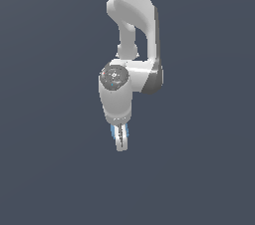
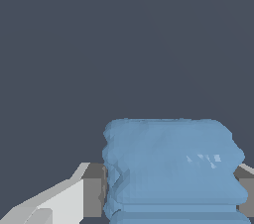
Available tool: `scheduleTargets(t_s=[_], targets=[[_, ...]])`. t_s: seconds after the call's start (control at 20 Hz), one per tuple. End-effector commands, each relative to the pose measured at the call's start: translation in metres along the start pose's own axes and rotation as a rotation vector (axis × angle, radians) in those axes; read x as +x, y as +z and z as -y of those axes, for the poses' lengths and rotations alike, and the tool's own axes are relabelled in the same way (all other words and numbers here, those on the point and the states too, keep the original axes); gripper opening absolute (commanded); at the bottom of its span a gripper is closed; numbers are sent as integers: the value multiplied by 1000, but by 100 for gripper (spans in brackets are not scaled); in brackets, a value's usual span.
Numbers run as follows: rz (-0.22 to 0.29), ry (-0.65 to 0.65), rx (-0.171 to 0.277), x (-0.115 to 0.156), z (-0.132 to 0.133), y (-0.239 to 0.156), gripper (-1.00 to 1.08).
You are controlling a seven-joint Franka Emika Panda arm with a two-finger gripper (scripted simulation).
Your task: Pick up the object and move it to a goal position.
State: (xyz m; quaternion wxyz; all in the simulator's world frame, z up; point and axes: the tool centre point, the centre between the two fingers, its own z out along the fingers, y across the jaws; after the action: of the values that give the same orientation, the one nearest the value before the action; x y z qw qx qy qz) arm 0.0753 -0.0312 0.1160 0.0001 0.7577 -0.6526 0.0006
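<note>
Where the exterior view looks at the scene, the white arm (image 1: pixel 132 30) reaches down from the upper edge of the picture against a plain dark grey-blue backdrop, and no surface line can be told apart in it. Its last link ends in a rounded white hand with a grey round flange on the side that faces the camera. Below that hangs the gripper (image 1: pixel 120 139), pointing straight down, its fingers seen almost edge-on so that they overlap into one narrow white shape. Thin slivers of light blue show on either side of the fingers: this is the object (image 1: pixel 125 130), held between them, mostly hidden by the nearer finger. Whether the object rests on anything beneath cannot be told from this view.

Seen from the wrist view, the object (image 2: pixel 171 168) fills much of the lower half of the picture, an irregular light-blue thing with a faintly mottled, slightly rippled face and a few pale flecks. A white finger (image 2: pixel 64 200) with a grey pad presses against one side of it, and a second grey pad shows at the opposite side, at the picture's edge. The gripper is closed onto the object, with the pads touching both flanks. Behind the object lies only the same flat dark grey-blue ground.
</note>
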Motion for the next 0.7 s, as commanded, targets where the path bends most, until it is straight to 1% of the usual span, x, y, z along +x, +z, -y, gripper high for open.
scheduleTargets(t_s=[0.0,0.3,0.65], targets=[[0,0,0,17,9,-13,-100],[0,-1,-1,48,27,-38,-100],[1,-1,-1,68,40,-53,-100]])
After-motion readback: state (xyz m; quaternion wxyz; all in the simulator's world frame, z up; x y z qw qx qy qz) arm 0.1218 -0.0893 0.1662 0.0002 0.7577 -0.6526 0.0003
